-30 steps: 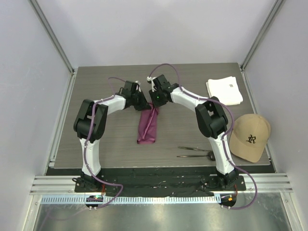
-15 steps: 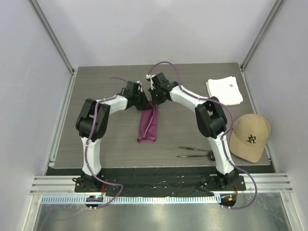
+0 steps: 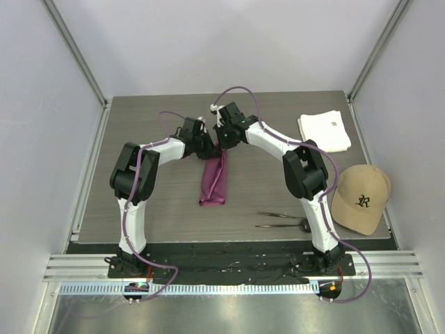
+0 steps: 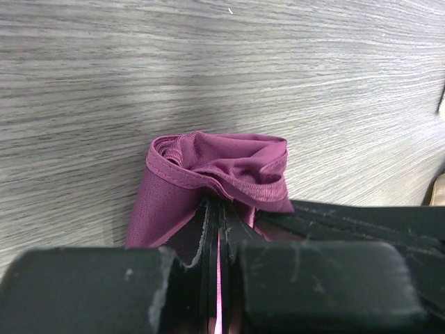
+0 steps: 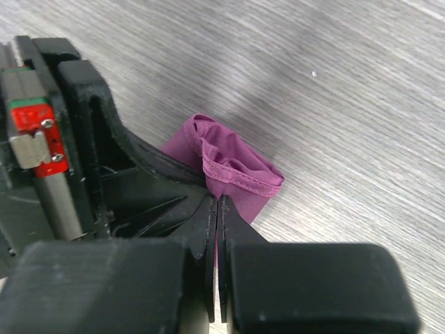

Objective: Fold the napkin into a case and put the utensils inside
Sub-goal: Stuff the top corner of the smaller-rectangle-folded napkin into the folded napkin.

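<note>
Nearest the camera, a slotted aluminium rail runs along the front edge of the grey wood-grain bench. The arm bases stand there at 7 and 5 o'clock.

Toward 5 o'clock on the bench lie the two thin dark metal utensils. They are side by side and almost parallel, and the spoon's round head points right. Just right of them, at 4 o'clock, a tan baseball cap with a dark emblem sits at the bench's right edge.

At the centre, the magenta-purple cloth napkin lies as a narrow folded strip running from 6 to 12 o'clock, well apart from the utensils.

Both arms meet at the strip's far end. The left gripper is pressed together on the fabric, which bunches into a hemmed fold just ahead of it. The right gripper is clamped on that end too, beside the left.

Farther off, at 2 o'clock, a folded white cloth with a small tag rests flat. Pale lilac-grey walls and slanted aluminium posts enclose the bench.
</note>
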You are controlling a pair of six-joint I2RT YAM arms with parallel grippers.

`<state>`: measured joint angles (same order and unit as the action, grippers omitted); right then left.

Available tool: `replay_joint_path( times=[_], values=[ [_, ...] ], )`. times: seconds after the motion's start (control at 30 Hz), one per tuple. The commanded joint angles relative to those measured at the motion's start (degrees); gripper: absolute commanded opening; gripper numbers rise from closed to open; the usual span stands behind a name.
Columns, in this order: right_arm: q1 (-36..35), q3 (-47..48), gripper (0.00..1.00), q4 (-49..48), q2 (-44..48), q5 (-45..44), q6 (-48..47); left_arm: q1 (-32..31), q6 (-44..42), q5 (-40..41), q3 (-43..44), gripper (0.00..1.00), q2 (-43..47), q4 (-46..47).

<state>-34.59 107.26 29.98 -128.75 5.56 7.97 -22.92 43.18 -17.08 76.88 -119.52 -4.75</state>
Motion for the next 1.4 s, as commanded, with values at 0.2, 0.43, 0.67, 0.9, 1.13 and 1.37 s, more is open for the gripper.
replay_joint_path(
  times=[0.2,0.43,0.67,0.9,1.13,1.37],
  values=[
    [0.31,-1.00,0.01,-0.36,0.17,8.06,3.46,-0.29,-1.43,3.11,1.34,0.03,-1.68,-1.93],
    [1.19,-3.82,0.02,-3.34,-1.24,7.88,4.07,-0.29,-1.52,2.14,0.20,0.02,-0.80,-0.26],
    [2.68,-3.20,0.19,-3.79,-0.90,9.64,4.34,-0.20,-0.82,0.30,-2.79,0.12,5.17,0.19],
    [3.47,-4.78,0.35,-3.96,2.35,12.19,5.39,0.15,-0.46,0.38,-4.81,0.21,13.70,-3.50],
    [4.88,-8.64,0.50,-4.05,8.16,13.51,7.24,1.03,-2.83,0.91,-7.36,0.22,17.13,-8.69],
    [7.08,-14.96,0.57,-5.01,12.11,15.70,9.00,-0.55,-5.98,-0.68,-11.75,0.44,23.36,-9.30]
  ],
)
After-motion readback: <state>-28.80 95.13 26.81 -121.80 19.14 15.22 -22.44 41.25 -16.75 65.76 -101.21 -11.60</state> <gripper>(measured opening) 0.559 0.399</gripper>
